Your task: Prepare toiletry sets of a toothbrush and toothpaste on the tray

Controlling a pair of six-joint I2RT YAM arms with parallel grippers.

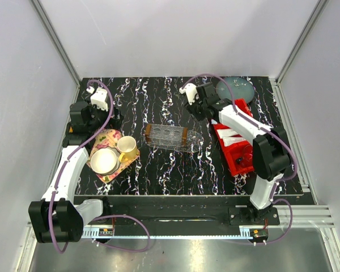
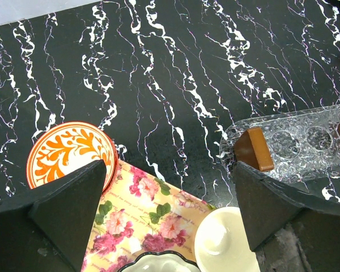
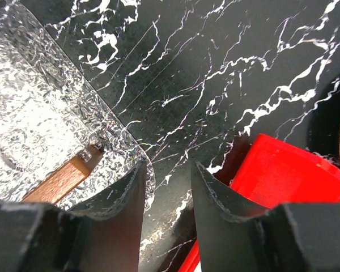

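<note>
Right gripper (image 3: 169,170) hangs above the table between the tray (image 1: 167,137) and the red bin (image 3: 283,170), fingers drawn partway in, nothing between them. Toothpaste (image 1: 228,136) lies in the bin, to this gripper's right and nearer the bases (tube axes cannot be resolved). The tray's long axis runs left-right. Judged nearer: the right arm; the left gripper (image 2: 167,170) stands wide open.

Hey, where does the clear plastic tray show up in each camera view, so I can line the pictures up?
Top external: the clear tray lies in the middle of the picture.
Left wrist: the clear tray is at the right edge, its brown handle pointing inward.
Right wrist: the clear tray fills the upper left, with a brown handle low down.
Shared landmark: the black marbled table, under it in all three.
</note>
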